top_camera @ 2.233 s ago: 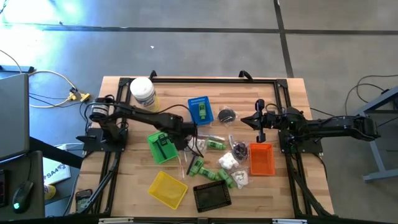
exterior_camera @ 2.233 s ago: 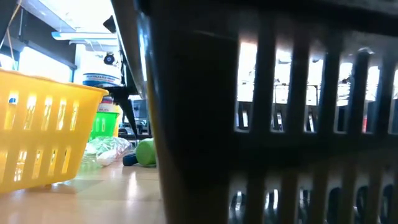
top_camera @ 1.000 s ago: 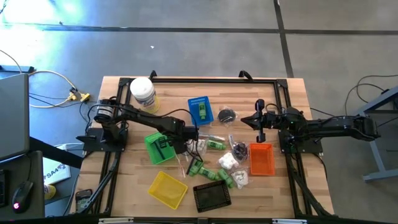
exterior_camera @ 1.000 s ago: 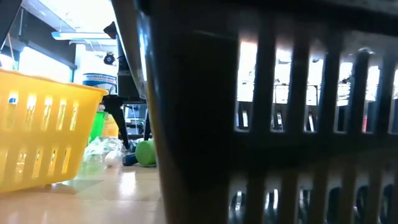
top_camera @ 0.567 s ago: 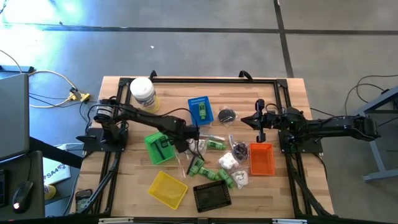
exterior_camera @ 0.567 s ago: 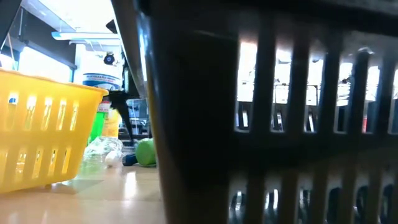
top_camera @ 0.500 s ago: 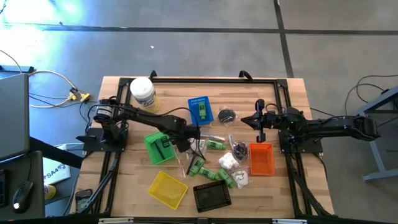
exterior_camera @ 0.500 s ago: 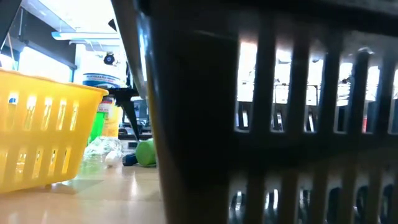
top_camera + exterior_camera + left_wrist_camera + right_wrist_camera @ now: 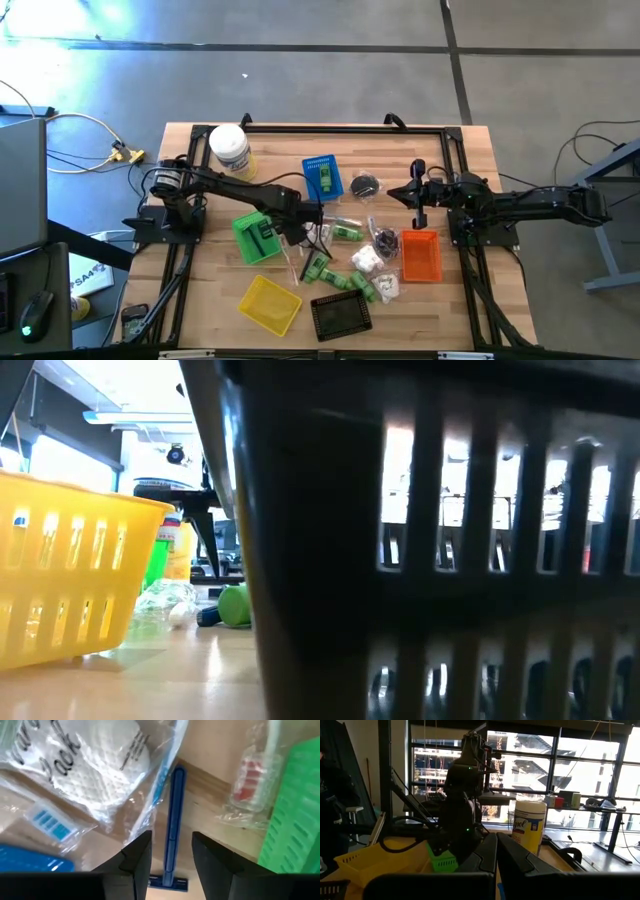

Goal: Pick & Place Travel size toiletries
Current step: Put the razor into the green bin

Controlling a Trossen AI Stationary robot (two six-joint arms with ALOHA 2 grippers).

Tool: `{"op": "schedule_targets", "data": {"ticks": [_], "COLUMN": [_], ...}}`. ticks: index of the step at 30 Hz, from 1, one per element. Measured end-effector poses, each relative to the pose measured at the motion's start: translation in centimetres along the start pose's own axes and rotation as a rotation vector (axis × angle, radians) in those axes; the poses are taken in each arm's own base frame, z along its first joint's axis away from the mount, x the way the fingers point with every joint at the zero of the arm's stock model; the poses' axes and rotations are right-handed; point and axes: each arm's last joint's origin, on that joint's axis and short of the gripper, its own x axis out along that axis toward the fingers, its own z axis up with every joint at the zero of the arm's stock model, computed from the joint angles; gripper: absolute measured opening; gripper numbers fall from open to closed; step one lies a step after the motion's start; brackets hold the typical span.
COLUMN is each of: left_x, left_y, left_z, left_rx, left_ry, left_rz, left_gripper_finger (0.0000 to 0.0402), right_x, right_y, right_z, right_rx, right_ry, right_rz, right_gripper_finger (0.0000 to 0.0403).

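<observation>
The toiletries lie heaped at mid-table: green bottles [image 9: 347, 232] [image 9: 318, 268], white packets [image 9: 365, 260] and a bag of black pieces [image 9: 383, 240]. My left gripper [image 9: 312, 222] [image 9: 171, 862] points down over the heap's left edge, beside the green basket [image 9: 258, 237]. It is part open over a blue razor [image 9: 172, 820]. A white packet [image 9: 100, 765] and a wrapped pale stick [image 9: 247, 790] lie below it. My right gripper [image 9: 496, 855] is shut on nothing, held level above the table's right side [image 9: 400, 192]. My left gripper comes from above, pointing down. The razor's head [image 9: 168, 882] sits crosswise in the gap between the two fingers, not pinched by them. The handle [image 9: 175, 800] runs away below the fingers. Whether its far end is clear of the table, I cannot tell.
A blue basket [image 9: 322, 177] and a white jar [image 9: 230, 148] stand at the back. An orange basket [image 9: 420, 256] stands at the right. Yellow [image 9: 269, 303] and black [image 9: 341, 316] baskets stand near the front edge; the black one fills most of the low view [image 9: 440, 540].
My left gripper has moved a little sideways over the heap and rolled slightly, with the gap between its fingers a little wider.
</observation>
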Motion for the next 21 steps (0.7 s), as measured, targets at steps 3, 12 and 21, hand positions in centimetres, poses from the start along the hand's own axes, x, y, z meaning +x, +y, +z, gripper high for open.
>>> {"op": "schedule_targets", "data": {"ticks": [3, 12, 21], "left_x": [0.0, 0.0, 1.2], "left_y": [0.0, 0.0, -0.8], "left_z": [0.0, 0.1, -0.1], "left_rx": [-0.001, -0.005, 0.006], "left_ry": [-0.013, -0.031, -0.041], "left_rz": [-0.007, -0.006, -0.038], "left_gripper_finger": [0.0136, 0.0083, 0.0079], "right_x": [0.0, 0.0, 0.0], "right_y": [0.0, 0.0, 0.0], "right_z": [0.0, 0.0, 0.0], "right_rx": [0.000, 0.000, 0.017], "right_ry": [0.000, 0.000, -0.005], "right_rz": [0.000, 0.000, 0.002], "right_gripper_finger": [0.0003, 0.0003, 0.0003]}}
